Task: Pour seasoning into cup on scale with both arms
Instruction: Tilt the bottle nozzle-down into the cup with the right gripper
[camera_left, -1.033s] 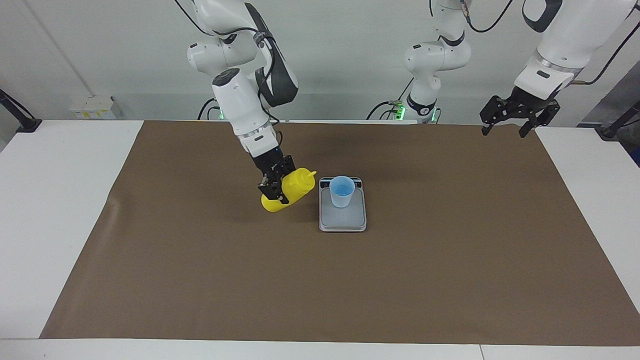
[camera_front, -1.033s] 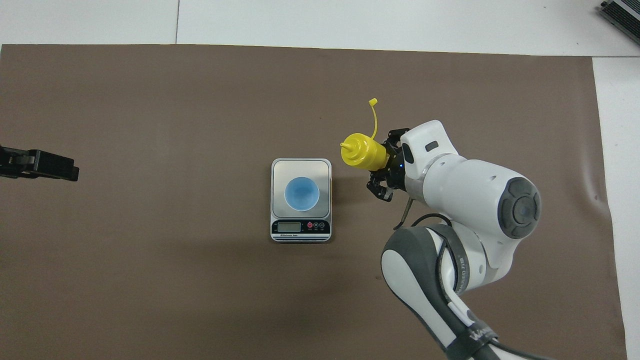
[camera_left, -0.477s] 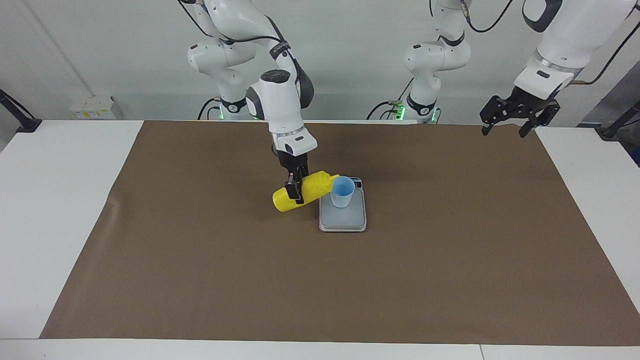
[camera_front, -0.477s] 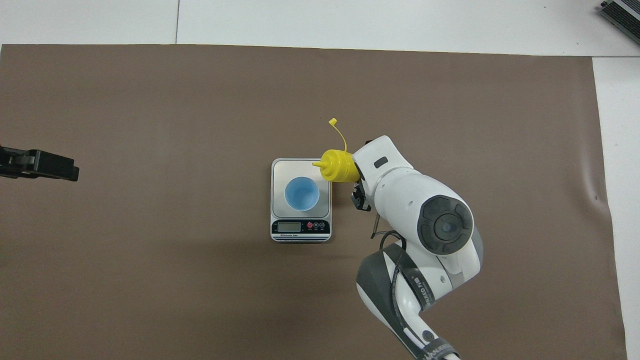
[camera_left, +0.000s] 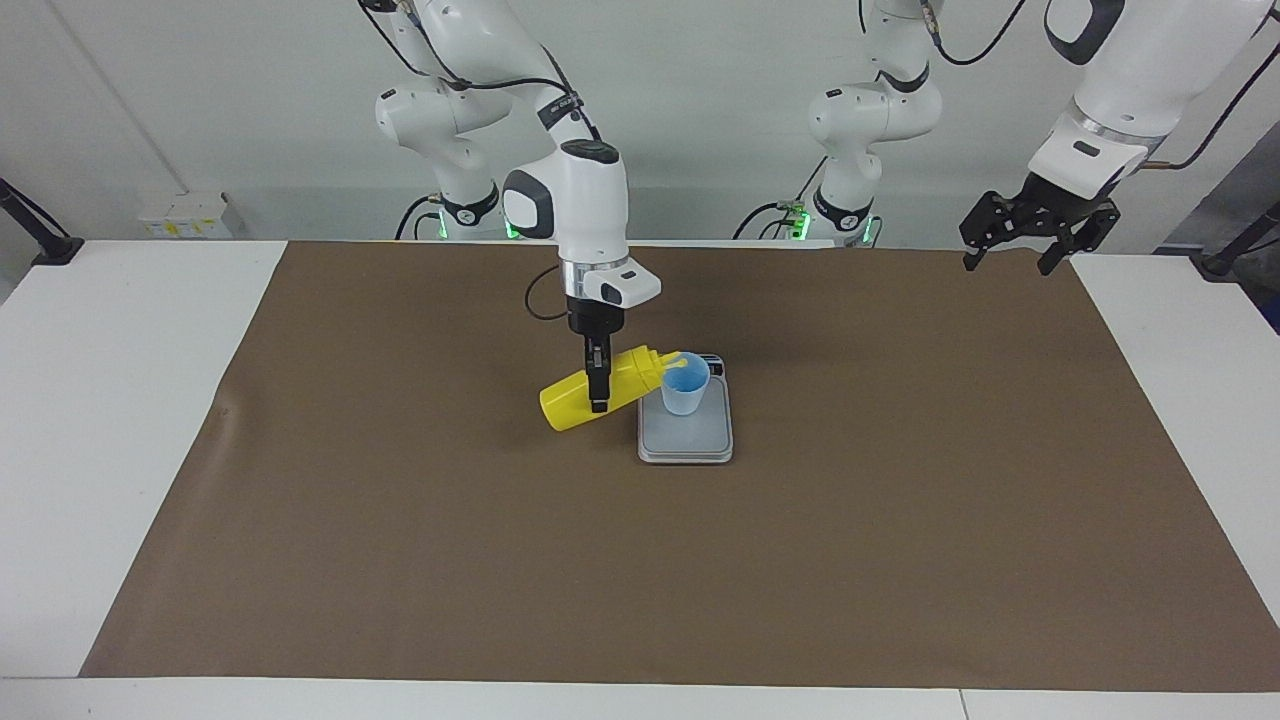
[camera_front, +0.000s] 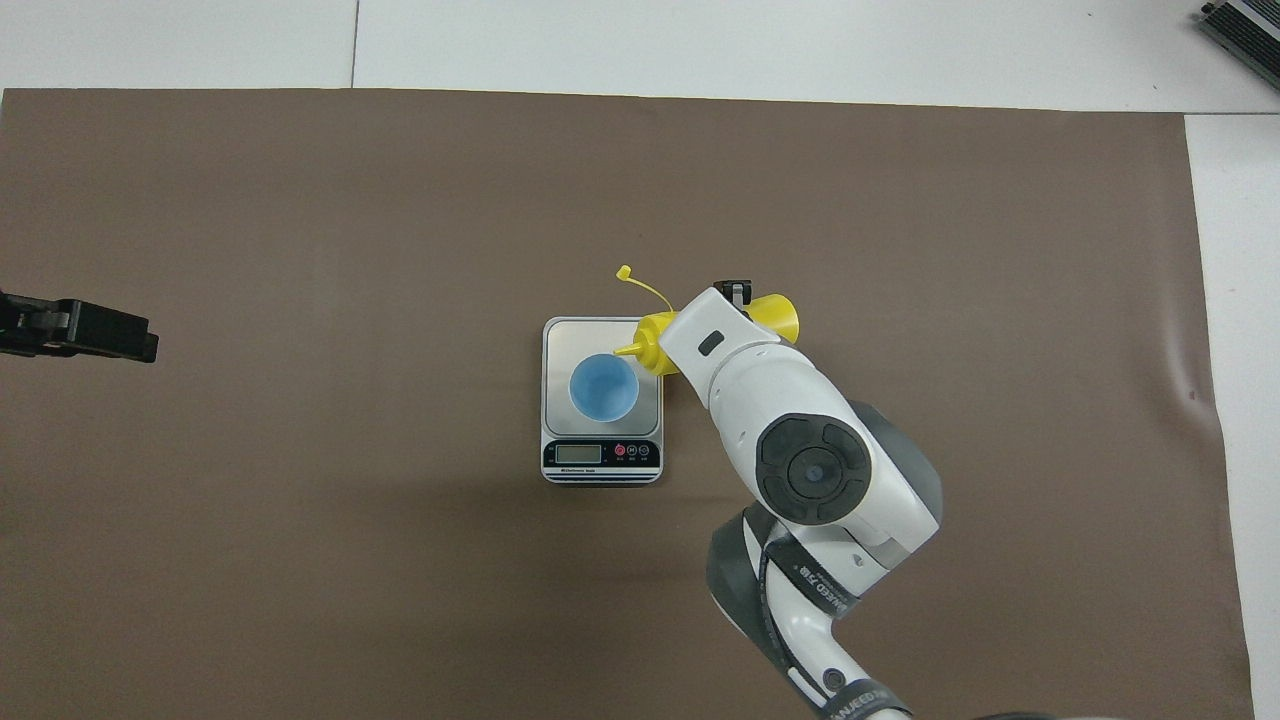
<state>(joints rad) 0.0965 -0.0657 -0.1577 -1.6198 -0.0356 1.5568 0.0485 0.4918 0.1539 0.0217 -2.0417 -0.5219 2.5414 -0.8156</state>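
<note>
Seasoning bottle: a bright yellow, smooth plastic cylinder with a domed nozzle top is held in the air, tipped nearly onto its side. Its long axis runs from the base, over the brown mat toward the right arm's end, to the nozzle at the cup's rim. A thin cap strap trails away from the robots.
Cup: a small, pale blue, tapered cup is stood upright on the scale, near the middle of the plate.
Scale: a flat silver-grey rectangle with a matte plate.
Right gripper: closed around the bottle's middle.
Left gripper: held idle over the mat's corner; fingers seemingly spread.
Change: since half a second ago, the nozzle has been brought over the cup's mouth.
</note>
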